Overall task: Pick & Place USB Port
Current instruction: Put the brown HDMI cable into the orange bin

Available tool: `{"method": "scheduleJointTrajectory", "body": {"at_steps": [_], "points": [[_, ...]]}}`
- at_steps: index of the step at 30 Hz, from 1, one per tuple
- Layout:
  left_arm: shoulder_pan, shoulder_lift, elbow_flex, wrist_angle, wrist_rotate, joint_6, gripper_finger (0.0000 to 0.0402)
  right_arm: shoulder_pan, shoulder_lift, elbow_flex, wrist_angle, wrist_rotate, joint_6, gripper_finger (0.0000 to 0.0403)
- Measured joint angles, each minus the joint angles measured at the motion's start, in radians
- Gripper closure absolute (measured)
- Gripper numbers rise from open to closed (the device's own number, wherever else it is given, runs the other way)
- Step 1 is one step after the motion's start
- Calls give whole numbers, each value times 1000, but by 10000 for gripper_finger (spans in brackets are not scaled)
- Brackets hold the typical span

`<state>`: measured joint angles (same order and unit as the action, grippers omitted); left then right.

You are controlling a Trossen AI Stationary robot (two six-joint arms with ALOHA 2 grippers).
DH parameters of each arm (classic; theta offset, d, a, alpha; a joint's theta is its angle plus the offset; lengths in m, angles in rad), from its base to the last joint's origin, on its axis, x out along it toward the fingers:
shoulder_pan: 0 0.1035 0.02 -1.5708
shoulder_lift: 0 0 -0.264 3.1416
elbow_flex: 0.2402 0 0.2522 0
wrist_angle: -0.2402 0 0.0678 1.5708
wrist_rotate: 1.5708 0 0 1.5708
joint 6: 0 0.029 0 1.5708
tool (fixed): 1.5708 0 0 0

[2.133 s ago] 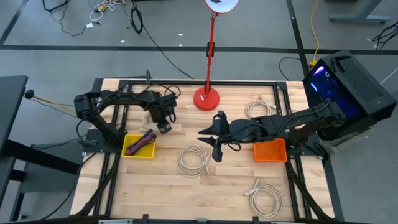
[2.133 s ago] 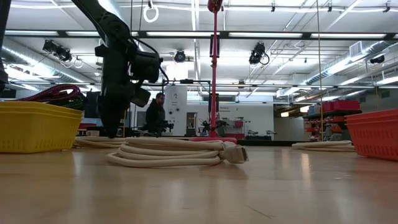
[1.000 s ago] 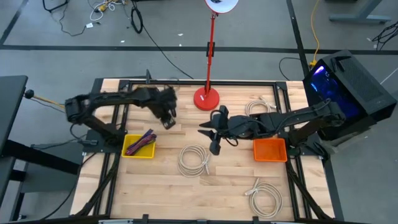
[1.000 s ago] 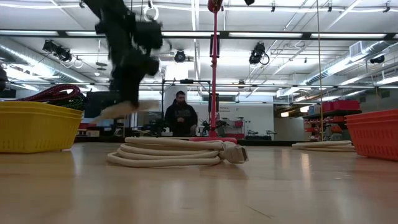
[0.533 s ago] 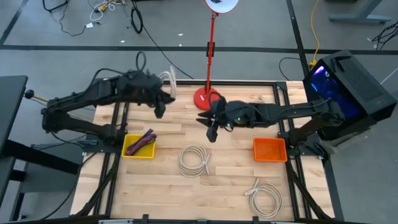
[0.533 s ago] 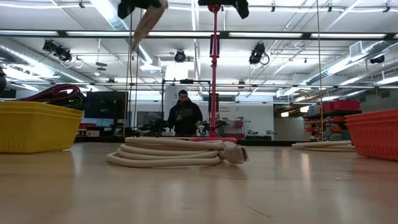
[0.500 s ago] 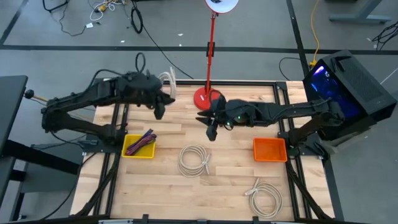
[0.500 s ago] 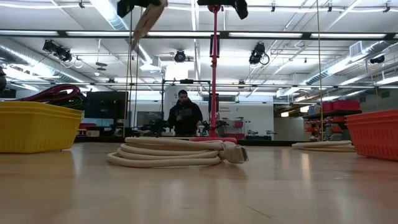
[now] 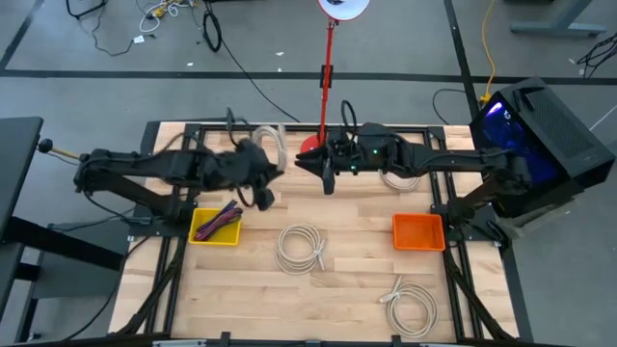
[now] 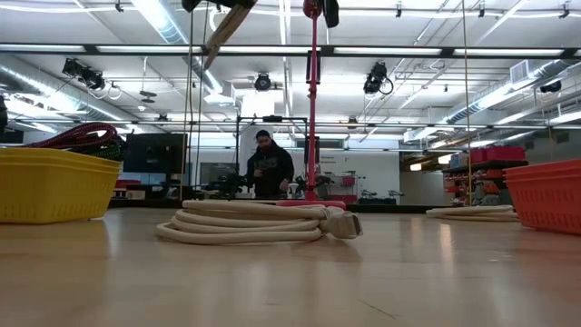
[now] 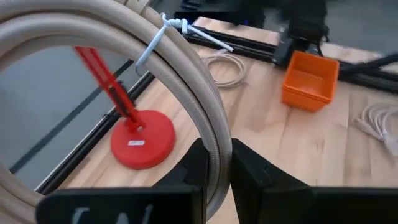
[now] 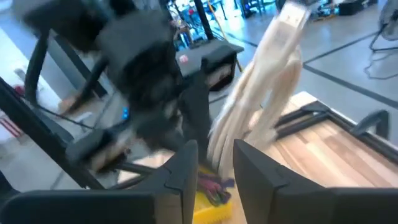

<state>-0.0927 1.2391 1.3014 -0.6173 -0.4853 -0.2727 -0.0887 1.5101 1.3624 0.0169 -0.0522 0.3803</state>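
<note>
A cream USB cable coil is high above the table's far left, and my left gripper is shut on it. In the left wrist view the coil arcs past the fingers, bound with a white tie. Its plug end shows at the top of the low view. My right gripper hovers open near the red lamp base, pointing toward the coil, apart from it. My left gripper pinches the coil's bundled strands between its two fingers, which lie across the strands. The coil is lifted clear of the table and loops out beyond the fingers. Its plug end sticks out free.
Three more cream coils lie on the table. A yellow bin holding dark red cables sits at the left and an orange bin at the right. The red lamp pole rises at the far middle.
My left gripper has gone up with the coil, which now hangs clear of the table and shows only at the top of the low view. My right gripper has risen and gone toward the table's far edge, ending beside the lamp base.
</note>
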Motion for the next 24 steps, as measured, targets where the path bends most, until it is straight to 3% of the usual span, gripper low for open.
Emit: {"method": "scheduleJointTrajectory", "body": {"at_steps": [8,24], "points": [[-30,46,-1,71,-28,30,360,-8,34,0,23,-80,30,298],[-50,42,-1,127,-55,19,360,-10,39,0,65,-82,30,298]]}}
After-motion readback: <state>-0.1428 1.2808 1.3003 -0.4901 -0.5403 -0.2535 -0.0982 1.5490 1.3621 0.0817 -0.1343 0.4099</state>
